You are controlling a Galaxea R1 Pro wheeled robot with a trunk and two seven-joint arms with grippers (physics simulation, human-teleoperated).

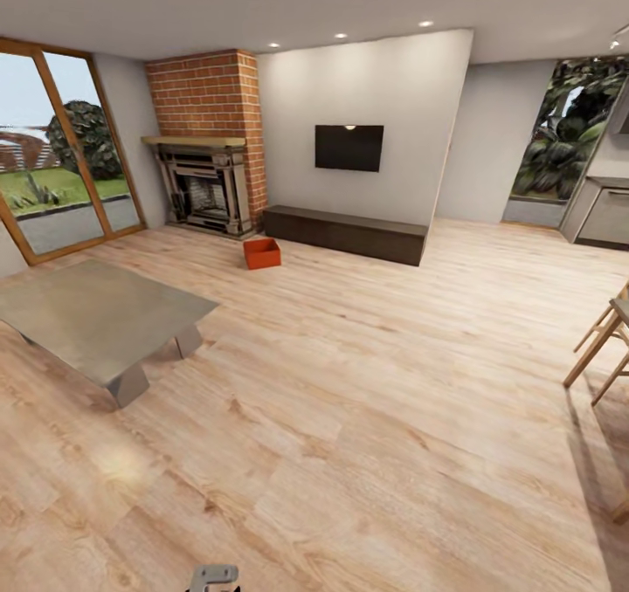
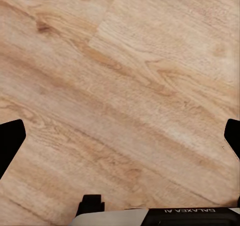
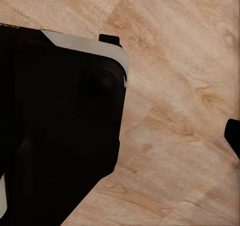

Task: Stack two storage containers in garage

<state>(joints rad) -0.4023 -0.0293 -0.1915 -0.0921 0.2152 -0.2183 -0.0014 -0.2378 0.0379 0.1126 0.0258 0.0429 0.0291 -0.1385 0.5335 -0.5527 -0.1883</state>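
Looking across the living room (image 1: pixel 349 382) from the head camera: light wood planks (image 1: pixel 367 452) stretching toward a red brick fireplace (image 1: pixel 210 147), a black wall TV (image 1: pixel 349 148) and a long low dark-brown cabinet (image 1: pixel 345 233). Sitting on the planks just in front of the cabinet's fireplace end, one orange-red storage container (image 1: pixel 262 253), open side up, long axis running roughly parallel to the cabinet front, slightly skewed, far from the robot. Standing nearer on the left, a grey low table (image 1: pixel 96 313); at the right edge, wooden chair legs (image 1: pixel 603 347). Hanging over bare planks, the left gripper (image 2: pixel 120 141), fingertips (image 2: pixel 10 141) spread wide at the frame's sides, holding nothing. Showing one dark fingertip beside the robot's black body (image 3: pixel 55 136), the right gripper (image 3: pixel 234 136); cannot tell whether parted or closed.
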